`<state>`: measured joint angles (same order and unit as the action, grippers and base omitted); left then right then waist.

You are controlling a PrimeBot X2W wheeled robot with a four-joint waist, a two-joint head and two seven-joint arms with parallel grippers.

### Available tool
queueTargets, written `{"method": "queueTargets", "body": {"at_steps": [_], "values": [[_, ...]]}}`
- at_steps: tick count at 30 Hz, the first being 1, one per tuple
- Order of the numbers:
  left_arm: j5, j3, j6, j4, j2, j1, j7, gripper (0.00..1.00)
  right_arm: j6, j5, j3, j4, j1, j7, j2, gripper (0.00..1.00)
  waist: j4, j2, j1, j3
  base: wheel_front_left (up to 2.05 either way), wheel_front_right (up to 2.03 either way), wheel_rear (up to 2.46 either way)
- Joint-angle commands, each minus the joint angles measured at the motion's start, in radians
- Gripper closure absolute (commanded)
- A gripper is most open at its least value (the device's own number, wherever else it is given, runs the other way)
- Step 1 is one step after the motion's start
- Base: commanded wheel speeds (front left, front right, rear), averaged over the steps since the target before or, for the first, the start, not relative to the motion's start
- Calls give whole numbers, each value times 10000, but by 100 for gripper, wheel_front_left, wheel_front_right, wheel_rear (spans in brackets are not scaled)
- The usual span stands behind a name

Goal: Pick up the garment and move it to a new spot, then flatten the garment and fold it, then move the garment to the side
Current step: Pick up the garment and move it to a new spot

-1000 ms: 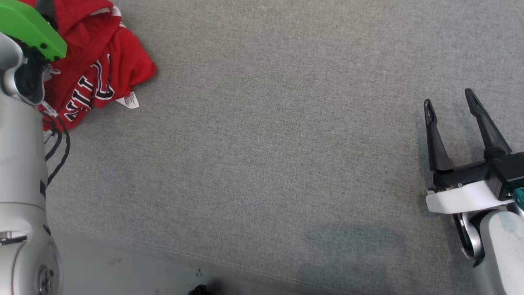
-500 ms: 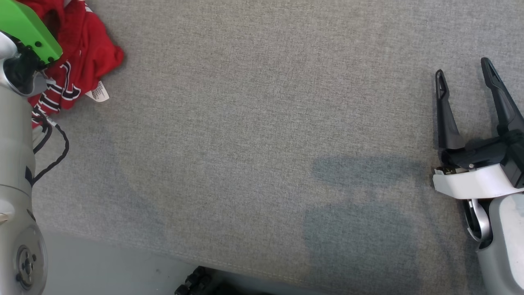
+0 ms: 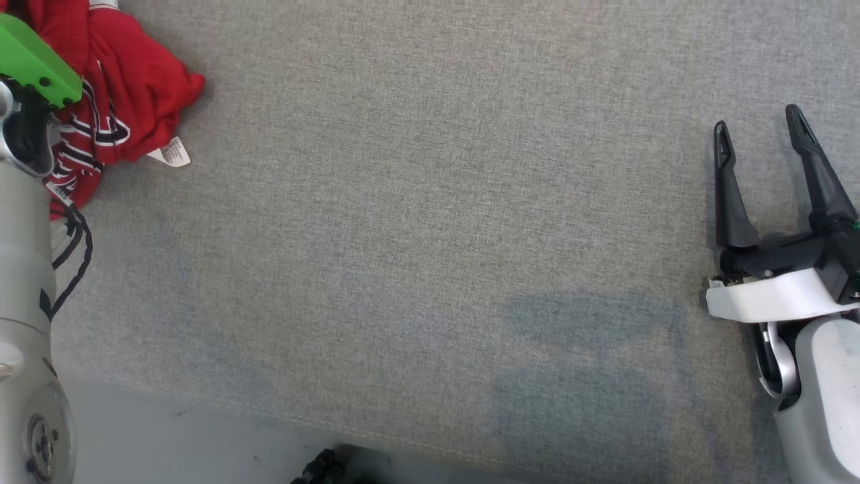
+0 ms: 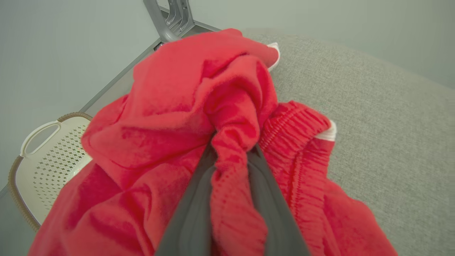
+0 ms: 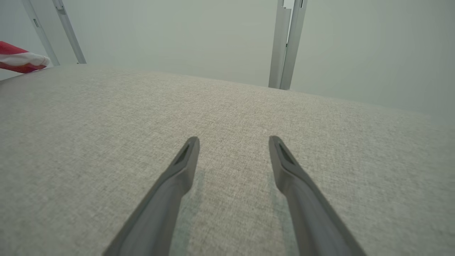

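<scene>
Grips a bunched fold of the red garment point(image 4: 160, 117) with the left gripper point(image 4: 231, 153), pinched tight between the two dark fingers. Just to the right of these fingers, a ribbed hem with a white edge; beyond them and to their left, more red cloth in a heap. Farther to the left of the fingers and lower, a pale perforated basket point(image 4: 46, 156).

From the head view, seen close against the left wrist, partly under the green cover point(image 3: 33, 60), above the grey fabric surface point(image 3: 430, 202). Cannot tell whether the lower cloth touches this surface. Shows dark and white lettering there, and a white label point(image 3: 173, 153) on the side that faces the right gripper point(image 3: 757, 117).

Spread wide, that one, with nothing between its fingers, low over the bare fabric and well apart from the garment.
</scene>
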<state>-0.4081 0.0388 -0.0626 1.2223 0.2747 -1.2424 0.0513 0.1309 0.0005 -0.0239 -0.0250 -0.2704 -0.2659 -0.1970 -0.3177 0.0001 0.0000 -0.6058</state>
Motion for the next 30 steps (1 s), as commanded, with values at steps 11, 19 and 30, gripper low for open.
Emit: {"method": "queueTargets", "body": {"at_steps": [11,19,30], "values": [[167,-355,-386,-390,279,442,-1738,100,-3,279,164,512,586,27,481,0,6,-1,0,1623,0,0,0],[76,-669,-601,-1228,345,471,-2236,100,-3,442,225,674,909,23,918,0,339,-1,0,2815,0,0,0],[215,-1448,-679,-3540,101,1009,-1415,100,-3,752,214,823,1463,23,1405,0,1539,-1,0,4185,0,0,0]]}}
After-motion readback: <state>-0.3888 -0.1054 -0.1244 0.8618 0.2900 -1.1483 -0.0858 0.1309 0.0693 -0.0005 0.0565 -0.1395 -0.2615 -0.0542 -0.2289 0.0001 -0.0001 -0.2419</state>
